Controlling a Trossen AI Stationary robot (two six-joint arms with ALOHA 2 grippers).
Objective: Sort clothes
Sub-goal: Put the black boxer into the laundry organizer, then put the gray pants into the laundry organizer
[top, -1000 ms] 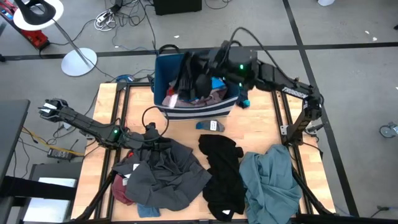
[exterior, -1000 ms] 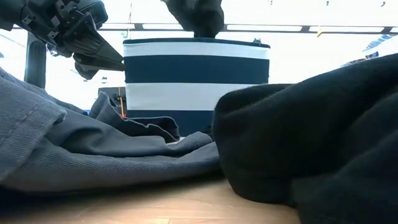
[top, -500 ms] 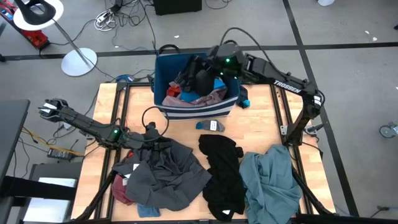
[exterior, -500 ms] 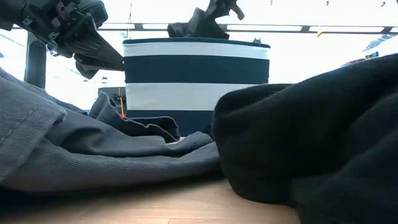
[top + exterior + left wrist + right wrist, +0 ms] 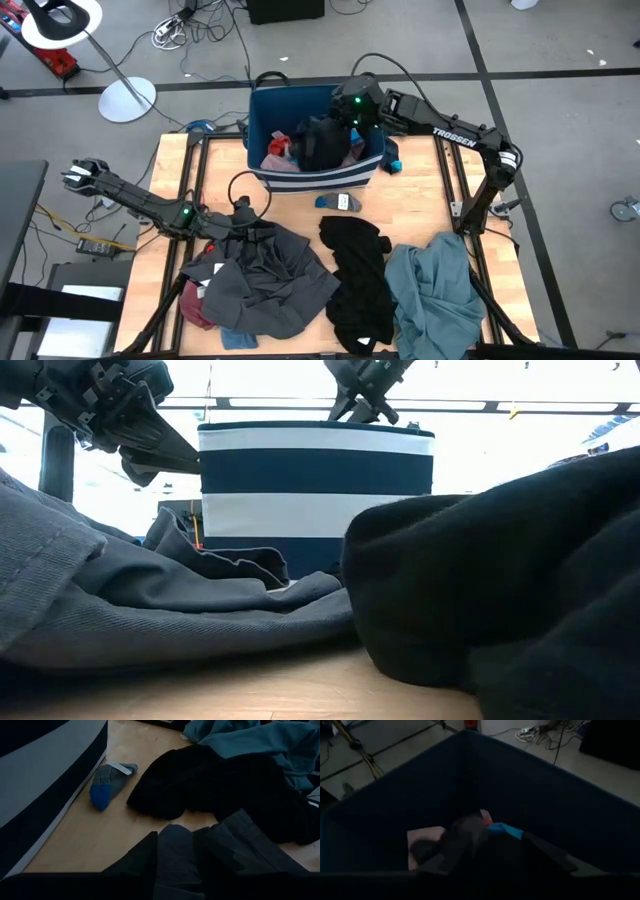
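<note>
**Right claw hanging open over the bin, dark garment lying below it**

The right gripper [image 5: 362,398] is hovering over the far right corner of the navy striped bin [image 5: 300,181], its fingers spread and holding nothing. A dark garment [image 5: 322,145] is lying loose inside the bin directly under and just beside it, on top of pink [image 5: 276,160], red and bright blue [image 5: 504,829] pieces, apart from the fingers.

The left gripper [image 5: 160,448] is waiting low over the near-left pile, its fingers parted and empty as far as the low view shows.

Judging by what is lying where, the sorting looks partly done: several pieces are sitting in the bin, while a dark grey garment [image 5: 265,280], a black one [image 5: 358,275], a teal-grey one [image 5: 438,290] and a small grey-and-blue sock [image 5: 107,782] are lying on the table [image 5: 420,205], well apart from the right gripper. A maroon piece [image 5: 195,308] is peeking from under the grey garment.
</note>
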